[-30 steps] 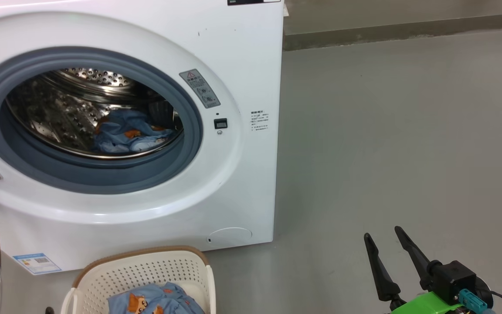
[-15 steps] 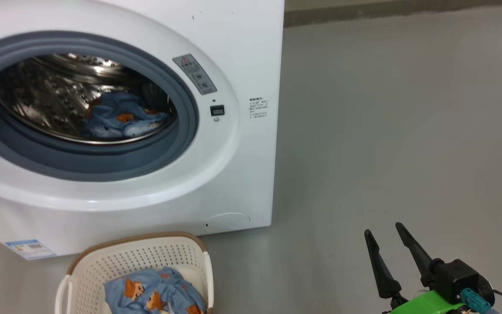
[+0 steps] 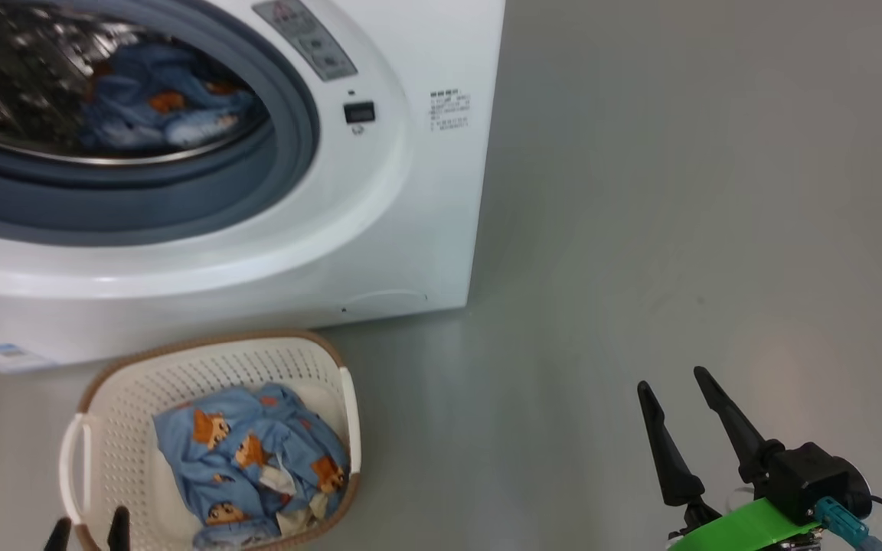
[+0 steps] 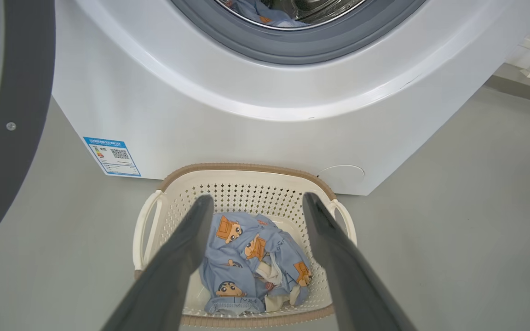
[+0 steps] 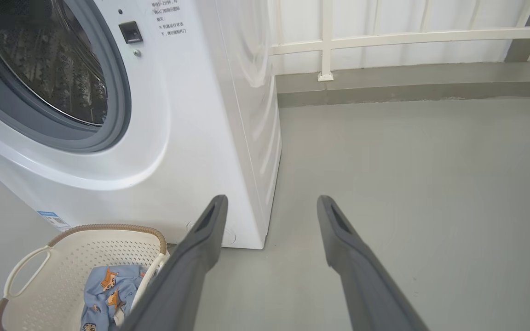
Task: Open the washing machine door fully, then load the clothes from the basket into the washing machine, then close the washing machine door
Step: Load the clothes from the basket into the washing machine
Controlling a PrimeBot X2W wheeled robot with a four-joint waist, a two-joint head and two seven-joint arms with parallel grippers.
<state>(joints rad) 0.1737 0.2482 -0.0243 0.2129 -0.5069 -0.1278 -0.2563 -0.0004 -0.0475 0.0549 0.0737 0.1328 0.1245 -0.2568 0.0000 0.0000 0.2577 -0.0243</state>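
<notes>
Washing machine point(image 3: 380, 229), white and front-loading, on a grey floor point(image 3: 678, 191), with its round port uncovered. A grey gasket point(image 3: 288, 153) rings the perforated steel drum point(image 3: 4, 84), and one blue garment point(image 3: 142, 107) with orange-brown print lies low inside the drum.

The washing machine door point(image 4: 12, 115), black-rimmed with clear glass, stands swung away from the machine's front. It is on the same side as the blue label point(image 4: 112, 156) stuck low on the machine.

The basket point(image 3: 204, 340), cream and perforated with a brown rim, sits on the floor just in front of the machine's base, below the port. Whether its far rim touches the machine cannot be told. The clothes point(image 3: 249, 451), light blue with small cartoon figures and a little white cloth among them, lie heaped in the basket on the side away from the label.

The left end effector point(image 3: 89, 532) is in front of the machine, above the basket's near rim. Its two dark fingers are spread wide and hold nothing; in the left wrist view the heap shows between them.

The right end effector point(image 3: 672, 379) is well apart from the machine, over bare floor past the corner opposite the label. Its fingers are likewise spread and empty.

A white railing point(image 5: 384, 37) runs along the wall behind the machine.
</notes>
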